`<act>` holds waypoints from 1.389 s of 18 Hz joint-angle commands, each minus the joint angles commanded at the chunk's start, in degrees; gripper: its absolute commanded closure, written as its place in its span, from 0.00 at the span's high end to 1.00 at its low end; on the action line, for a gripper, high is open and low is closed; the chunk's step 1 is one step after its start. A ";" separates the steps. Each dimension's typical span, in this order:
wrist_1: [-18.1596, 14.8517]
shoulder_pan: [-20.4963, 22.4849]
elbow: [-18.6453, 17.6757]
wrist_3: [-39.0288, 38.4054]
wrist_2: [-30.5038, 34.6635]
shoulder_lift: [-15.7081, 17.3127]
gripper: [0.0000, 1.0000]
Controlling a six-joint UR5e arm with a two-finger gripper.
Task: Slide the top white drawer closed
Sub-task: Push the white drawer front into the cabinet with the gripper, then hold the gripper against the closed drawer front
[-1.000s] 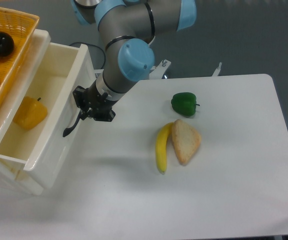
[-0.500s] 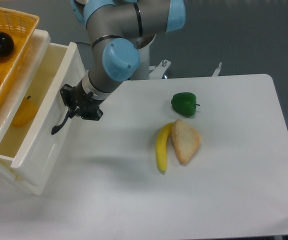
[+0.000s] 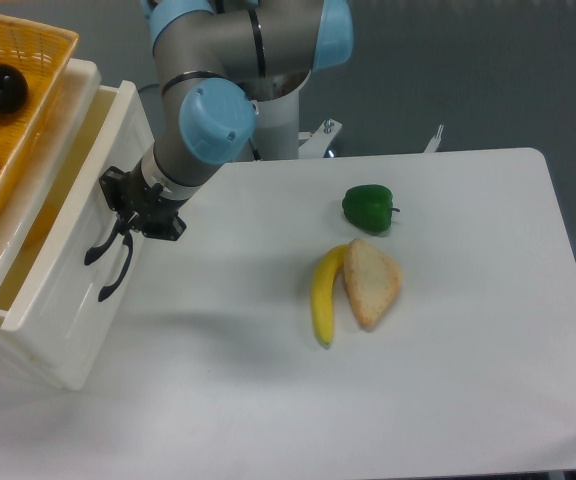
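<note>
At the left edge of the white bench, seen from the fixed camera above, the top white drawer juts out of its cream-white cabinet only a little, with a narrow strip of its inside showing along the upper left. My end effector is pressed up against the drawer's front panel, its two black curved fingers slightly apart and holding nothing. My grey arm with pale blue joint caps reaches down to it from the top of the view. A yellow wicker basket sits on top of the cabinet, holding a black ball. Well apart, toward the middle of the bench, lie a green pepper, a banana and a slice of bread; the banana and bread are touching.
</note>
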 joint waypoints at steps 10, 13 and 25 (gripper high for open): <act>0.09 -1.76 -0.09 -0.44 0.09 -0.18 0.14; 0.18 -2.20 -0.26 -0.53 0.09 -0.09 0.14; 0.44 -2.55 -0.18 -0.44 0.00 -0.35 0.14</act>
